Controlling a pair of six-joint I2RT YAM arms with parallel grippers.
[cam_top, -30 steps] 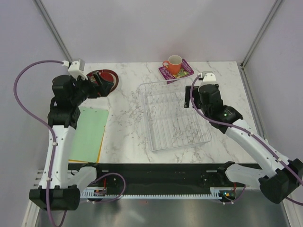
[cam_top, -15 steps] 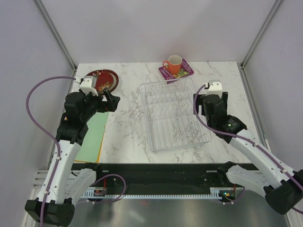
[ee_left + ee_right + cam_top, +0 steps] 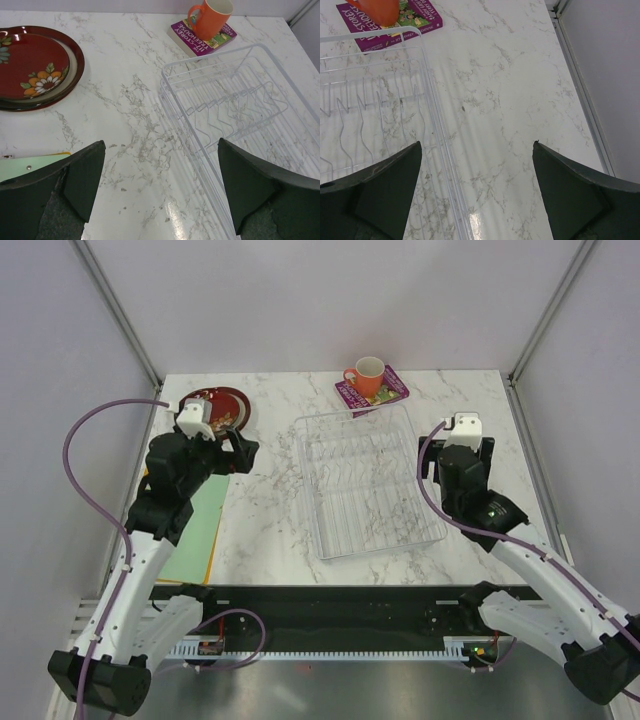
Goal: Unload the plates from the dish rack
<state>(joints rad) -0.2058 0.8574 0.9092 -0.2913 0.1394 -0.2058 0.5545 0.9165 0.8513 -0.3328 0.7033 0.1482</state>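
The dish rack (image 3: 368, 480) sits mid-way across the table (image 3: 272, 515), stacked plates (image 3: 222, 408) lie at its far left corner, and the left gripper (image 3: 161, 165) and right gripper (image 3: 476, 165) both hang with jaws spread wide, gripping nothing.

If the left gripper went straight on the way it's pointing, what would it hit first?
Depth is unclear, so what the left gripper would hit first can't be told, though the plates are off to one side.
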